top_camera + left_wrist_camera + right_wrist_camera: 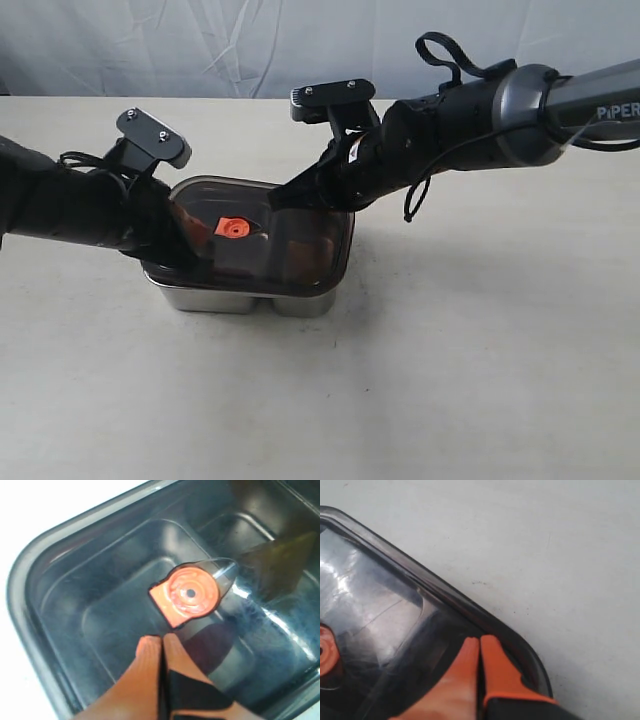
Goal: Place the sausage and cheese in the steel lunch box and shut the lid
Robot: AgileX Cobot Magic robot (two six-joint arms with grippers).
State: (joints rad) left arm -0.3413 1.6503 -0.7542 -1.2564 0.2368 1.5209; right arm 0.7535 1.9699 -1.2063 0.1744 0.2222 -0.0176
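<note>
Surface: a pale, matte surface (pixel 430 400) is seen nearest the exterior camera; the box is carried on it, a little left of the middle.
Steel lunch box: the steel lunch box (pixel 235 298) is set upright on the surface. Only its shiny front wall is exposed, and a notch in it marks the two compartments.
Lid: the lid (pixel 300 225) is laid flat over the box, and the whole opening is covered by it. Whether it is fully sealed cannot be told.
Valve: the orange centre valve (pixel 231 228) is seen on top of the lid, left of the lid's middle in the exterior view.
Cheese: a dim yellow-brown wedge, taken to be the cheese (pixel 280 565), is made out through the dark lid, inside the box on the far side of the valve from the left fingers.
Sausage: the sausage cannot be made out through the lid.
Left fingers: the left fingers (pixel 150 655) are clenched together with nothing between them. Their orange tips are pressed down on the lid just beside the valve.
Right fingers: the right fingers (pixel 495 665) are likewise clenched on nothing. Their tips are set on the lid just inside its rim, near a rounded corner at the far edge.
Backdrop: a creased white cloth (pixel 200 45) is hung behind the surface, farthest from the camera.
</note>
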